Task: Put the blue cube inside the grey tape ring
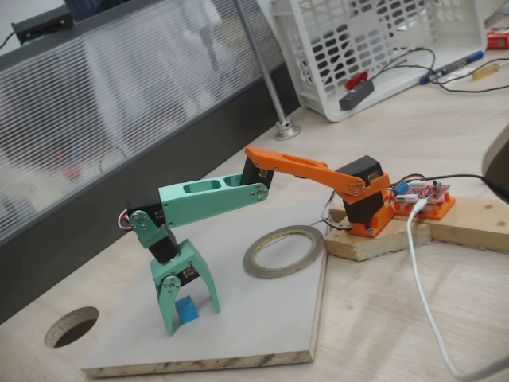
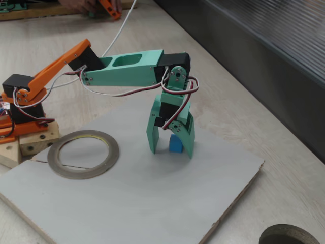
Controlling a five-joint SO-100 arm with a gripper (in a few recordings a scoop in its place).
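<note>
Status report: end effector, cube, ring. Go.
End effector open, straddling blue cube. Cube on board, not lifted. Grey tape ring flat, apart from cube. Path between looks unobstructed.

Two-tone SO-100 arm: orange and mint green

Orange base and upper link, mint-green forearm with oval cutouts, black servos, silver screws, red-white-black wires, mint-green gripper (image 1: 189, 312) (image 2: 171, 148).

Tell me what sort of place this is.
Probably a hobby or lab workbench: a wooden table with a white plastic crate, loose cables, an exposed circuit board, and the arm's base clamped to scrap wood blocks.
</note>
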